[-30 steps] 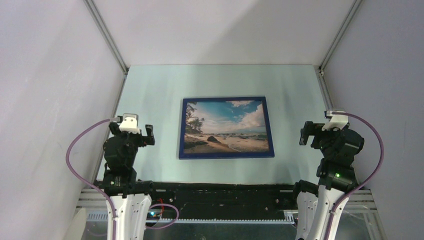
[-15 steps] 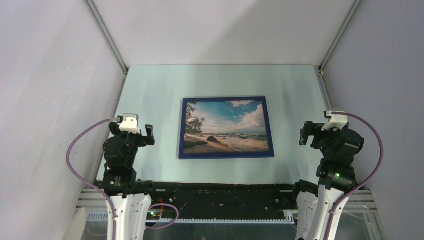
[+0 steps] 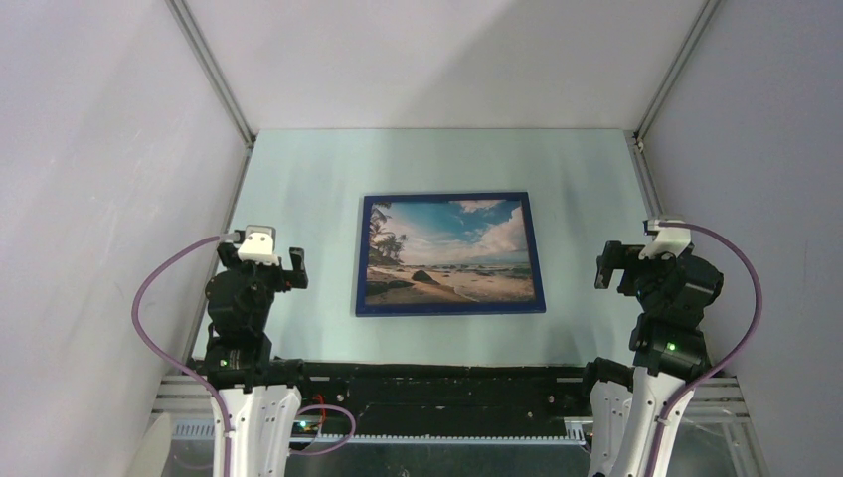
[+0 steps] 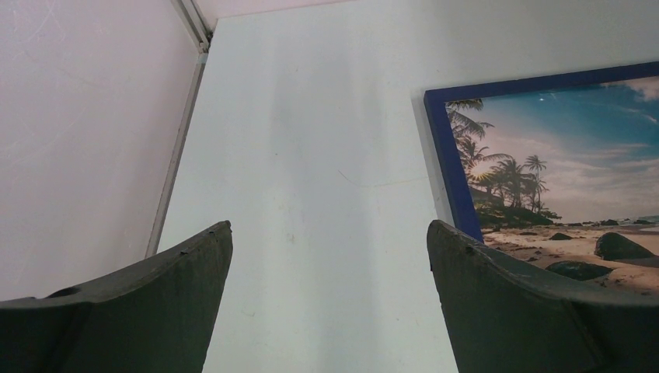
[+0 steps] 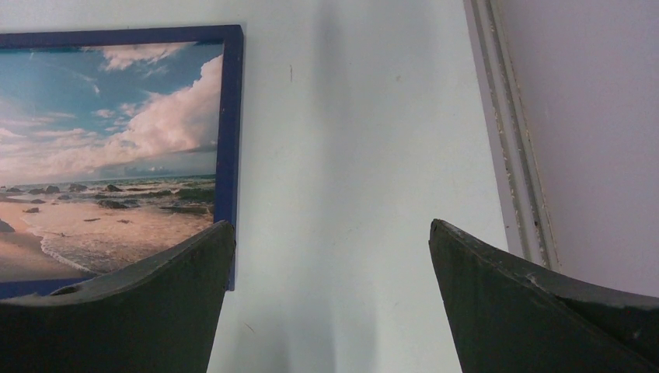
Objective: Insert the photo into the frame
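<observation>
The pale green surface (image 3: pixel 298 179) fills the floor of the white-walled enclosure. At its middle lies the frame (image 3: pixel 449 310), flat, with its dark blue face up and its long sides running from 9 to 3 o'clock. The photo (image 3: pixel 452 250) sits inside the blue rails, print side up: sky and clouds towards 12 o'clock, palm trees at 9 o'clock, sand and rocks along 6 o'clock. All four rails show around it.

The left claw (image 4: pixel 326 233) hangs above bare surface at 9 o'clock from the frame, apart from it. Its fingers (image 4: pixel 148 303) are spread wide with nothing between them. The right claw (image 5: pixel 332 229) hangs at 3 o'clock from the frame, likewise wide and holding nothing, with the enclosure's right wall track just beyond it.
</observation>
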